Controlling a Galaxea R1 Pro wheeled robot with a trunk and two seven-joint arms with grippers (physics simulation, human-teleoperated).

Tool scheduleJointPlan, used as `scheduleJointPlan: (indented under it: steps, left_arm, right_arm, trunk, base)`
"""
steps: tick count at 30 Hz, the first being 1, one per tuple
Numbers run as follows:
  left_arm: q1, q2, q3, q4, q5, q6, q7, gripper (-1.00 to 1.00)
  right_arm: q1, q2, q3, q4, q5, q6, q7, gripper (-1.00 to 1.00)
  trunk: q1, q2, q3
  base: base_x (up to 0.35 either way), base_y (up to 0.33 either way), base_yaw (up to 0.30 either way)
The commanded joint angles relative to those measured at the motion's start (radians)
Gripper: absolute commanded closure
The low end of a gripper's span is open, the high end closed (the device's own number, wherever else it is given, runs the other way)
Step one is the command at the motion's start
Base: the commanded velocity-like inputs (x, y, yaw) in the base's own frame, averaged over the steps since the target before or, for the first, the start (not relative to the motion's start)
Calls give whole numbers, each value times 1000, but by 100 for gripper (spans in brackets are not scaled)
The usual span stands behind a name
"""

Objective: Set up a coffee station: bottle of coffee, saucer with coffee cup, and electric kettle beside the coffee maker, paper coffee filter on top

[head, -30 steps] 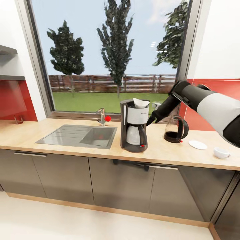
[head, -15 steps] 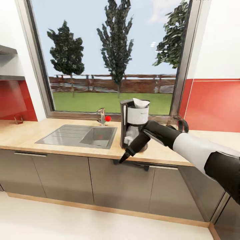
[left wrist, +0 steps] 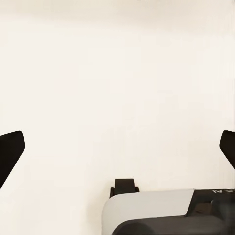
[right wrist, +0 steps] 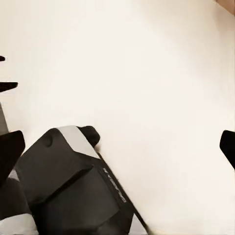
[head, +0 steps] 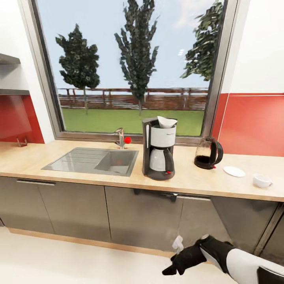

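Note:
The coffee maker (head: 158, 152) stands on the kitchen countertop (head: 79, 175), right of the sink, with a white paper coffee filter (head: 167, 121) in its top. To its right stands the electric kettle (head: 208, 153), then the saucer (head: 234, 171), and the coffee cup (head: 262, 180) sits on the counter beside the saucer. The kitchen shelf (head: 8, 60) is at the far left. The bottle of coffee is beside my right gripper. My right gripper (head: 172, 269) hangs low in front of the cabinets, near the floor, open and empty (right wrist: 117, 147). My left gripper (left wrist: 117, 149) is open over the pale floor.
A steel sink (head: 94, 160) with a tap (head: 120, 138) is set into the counter left of the coffee maker. Grey cabinet fronts (head: 79, 205) run below. A large window fills the back wall. Parts of my own body (right wrist: 73, 186) lie under the right gripper.
My right arm has swung down from beside the coffee maker's top, past the counter's front edge, to near the floor. The things on the counter have not moved.

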State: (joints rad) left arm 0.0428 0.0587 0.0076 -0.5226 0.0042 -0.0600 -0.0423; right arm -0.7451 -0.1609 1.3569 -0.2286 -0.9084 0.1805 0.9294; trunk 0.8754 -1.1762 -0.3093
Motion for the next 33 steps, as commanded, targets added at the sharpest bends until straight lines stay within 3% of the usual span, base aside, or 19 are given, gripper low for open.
scheduleJointPlan:
  steps: [1,3,5,6,9,12,23,33]
  left_arm:
    - [0,0,1,-1,0,-1,-9,-100]
    - [0,0,1,4,0,-1,-22,-100]
    - [0,0,2,6,0,-1,-24,-100]
    - [0,-1,3,9,0,-1,-26,-100]
    - [0,-5,4,12,0,-1,-26,-100]
    - [0,-11,5,12,0,-1,-27,-100]
    - [0,-13,8,12,0,-1,-27,-100]
    - [0,-13,9,12,0,-1,-27,-100]
  right_arm:
    - [17,-1,1,43,-22,-20,1,-100]
    - [100,-3,2,196,-90,-146,-3,-100]
    - [138,-5,1,228,-121,-181,-5,-100]
    - [209,-19,1,261,-190,-227,-36,-100]
    - [249,-26,2,276,-268,-269,-100,-100]
    - [266,-25,5,282,-307,-289,-190,-100]
    - [273,1,7,282,-317,-292,-217,-100]
    - [273,7,7,282,-318,-292,-223,-100]
  trunk:
    - [0,-1,-1]
    - [0,-1,-1]
    - [0,-1,-1]
    - [0,-1,-1]
    - [0,-1,-1]
    - [0,-1,-1]
    - [0,-1,-1]
    - [0,-1,-1]
  base:
    - [0,0,0]
    - [0,0,0]
    - [0,0,0]
    - [0,0,0]
    - [0,0,0]
    - [0,0,0]
    - [116,0,6]
    - [96,0,229]
